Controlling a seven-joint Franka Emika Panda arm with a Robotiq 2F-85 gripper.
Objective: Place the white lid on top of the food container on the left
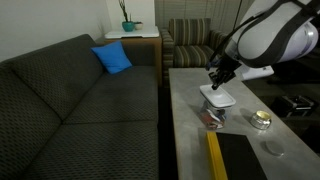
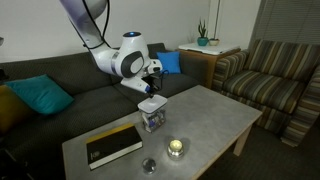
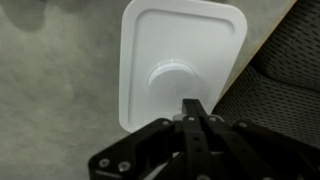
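The food container (image 1: 212,119) is your landmark. In both exterior views the white lid (image 1: 217,97) shows directly above it, and you cannot tell whether it is resting there or clear of it. In the wrist view your gripper (image 3: 195,105) is above the container too. Its jaws are pressed together at the lid's raised centre, though whether they grip it is uncertain. The lid's long axis runs away from the wrist. Expect a mostly vertical move.

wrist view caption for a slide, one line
closed claw over the white lid, grey table left, dark sofa right
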